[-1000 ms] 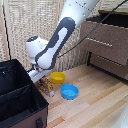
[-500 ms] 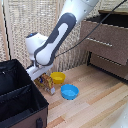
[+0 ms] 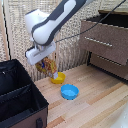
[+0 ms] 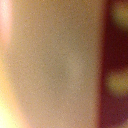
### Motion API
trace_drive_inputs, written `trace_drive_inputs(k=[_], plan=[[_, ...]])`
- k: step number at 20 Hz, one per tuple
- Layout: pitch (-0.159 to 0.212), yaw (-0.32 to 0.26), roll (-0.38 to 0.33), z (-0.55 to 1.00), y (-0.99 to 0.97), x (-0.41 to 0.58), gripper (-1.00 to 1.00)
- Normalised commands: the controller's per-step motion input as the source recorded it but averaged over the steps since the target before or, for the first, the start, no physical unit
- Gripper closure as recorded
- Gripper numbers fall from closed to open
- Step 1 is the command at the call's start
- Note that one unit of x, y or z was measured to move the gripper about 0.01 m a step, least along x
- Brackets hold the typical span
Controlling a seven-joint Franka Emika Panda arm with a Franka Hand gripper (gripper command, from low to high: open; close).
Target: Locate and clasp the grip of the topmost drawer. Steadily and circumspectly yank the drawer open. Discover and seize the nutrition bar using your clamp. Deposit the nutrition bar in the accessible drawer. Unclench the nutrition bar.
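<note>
Nutrition bar held up off the floor at the arm's end

The nutrition bar (image 3: 48, 64), red-orange with yellow speckles, hangs below the clamp (image 3: 44, 57), its lower end overlapping the yellow bowl (image 3: 58, 78) at about 5 o'clock from it; no brand or writing can be read on the packet. The jaws are hidden behind the white wrist block and the packet, so I cannot tell by sight how they stand. The wrist view is a close blur of tan with a dark red band and yellow spots. Against half a second ago, the arm and bar sit clearly higher. The topmost drawer (image 3: 102, 35) at 2 o'clock looks drawn out. A blue bowl (image 3: 69, 91) lies at 5 o'clock; a black bin (image 3: 20, 97) at 7 o'clock, cut off
</note>
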Motion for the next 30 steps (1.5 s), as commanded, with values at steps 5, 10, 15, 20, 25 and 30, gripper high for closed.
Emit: trace_drive_inputs(k=[5,10,15,20,25,30], plan=[[0.092,-0.159,0.034,0.92,-0.14,0.056,1.0],[0.114,-0.203,0.092,0.77,-0.25,0.043,1.0],[0.13,-0.189,0.093,0.75,-0.35,0.094,1.0],[0.129,-0.175,0.099,0.74,-0.35,0.154,1.0],[0.112,-0.148,0.089,0.77,-0.35,0.282,1.0],[0.088,-0.141,0.033,0.91,-0.42,0.378,1.0]])
